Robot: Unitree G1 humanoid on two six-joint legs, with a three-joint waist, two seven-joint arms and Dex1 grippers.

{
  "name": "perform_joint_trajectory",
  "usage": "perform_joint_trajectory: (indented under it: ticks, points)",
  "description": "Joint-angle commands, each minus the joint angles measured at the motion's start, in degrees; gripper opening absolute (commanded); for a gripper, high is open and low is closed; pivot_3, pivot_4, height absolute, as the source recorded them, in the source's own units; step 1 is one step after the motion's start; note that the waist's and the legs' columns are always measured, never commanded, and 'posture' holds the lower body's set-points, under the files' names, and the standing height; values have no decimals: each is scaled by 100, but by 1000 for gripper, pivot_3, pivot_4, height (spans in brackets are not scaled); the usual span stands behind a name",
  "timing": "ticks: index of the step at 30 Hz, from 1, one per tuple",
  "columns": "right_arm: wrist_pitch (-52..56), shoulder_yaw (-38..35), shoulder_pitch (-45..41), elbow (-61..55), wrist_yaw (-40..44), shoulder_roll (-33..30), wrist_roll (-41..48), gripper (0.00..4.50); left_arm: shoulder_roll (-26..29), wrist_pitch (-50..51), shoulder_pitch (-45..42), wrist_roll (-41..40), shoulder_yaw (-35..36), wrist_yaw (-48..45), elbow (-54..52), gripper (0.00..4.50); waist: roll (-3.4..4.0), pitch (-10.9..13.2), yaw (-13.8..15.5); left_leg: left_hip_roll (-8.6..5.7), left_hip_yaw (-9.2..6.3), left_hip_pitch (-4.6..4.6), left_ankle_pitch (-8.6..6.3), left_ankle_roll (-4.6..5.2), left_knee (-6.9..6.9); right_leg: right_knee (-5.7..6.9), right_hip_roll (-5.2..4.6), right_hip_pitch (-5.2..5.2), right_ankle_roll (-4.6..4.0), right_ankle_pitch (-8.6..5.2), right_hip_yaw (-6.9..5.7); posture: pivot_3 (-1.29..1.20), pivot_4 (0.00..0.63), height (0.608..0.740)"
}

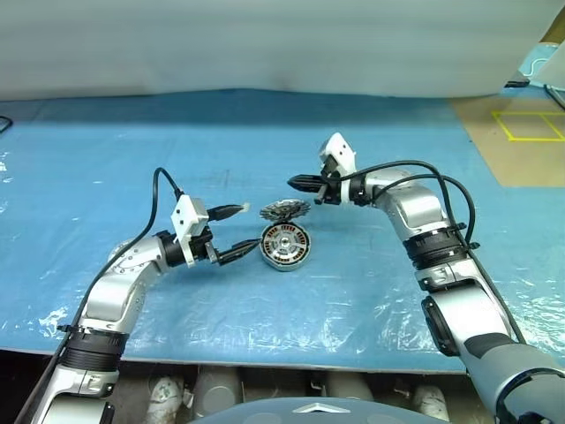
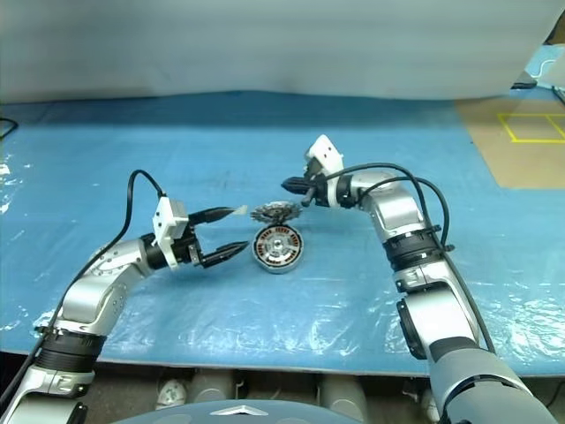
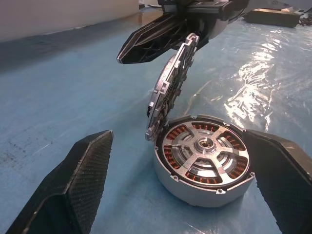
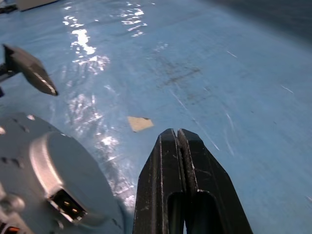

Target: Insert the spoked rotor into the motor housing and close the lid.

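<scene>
The lid, a round grey metal disc with a toothed, finned rim, stands nearly on edge, its lower rim propped on the far lip of the motor housing, a shallow grey puck of copper-brown windings with the silver spoked part seemingly already seated (so closing is probably what remains). The right claw, clenched and empty, hovers just above the lid's raised edge, nearer to it than the left. The left claw sits released, its fingers flanking the housing on the blue plastic-covered surface. The lid must tip down over the housing.
</scene>
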Motion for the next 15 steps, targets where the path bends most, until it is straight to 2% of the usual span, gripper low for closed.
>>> perform_joint_trajectory:
  ticks: [1,6,15]
  points:
    - [184,161,118,-769,476,-145,214,15,154,83,112,-182,211,-77,-324,4500,0,0,12,1,0,1,0,0,0,1,0,0,0,0,-1,0,150,740]
    - [489,311,407,-1481,740,-304,344,15,307,245,256,-290,243,-165,-473,4500,0,0,16,2,-1,3,0,0,1,3,0,1,0,0,1,0,150,740]
    - [475,584,883,-1729,644,-395,140,15,311,247,284,-260,171,-233,-470,4500,-1,0,9,2,-1,6,0,-1,1,5,-1,1,0,0,3,0,150,740]
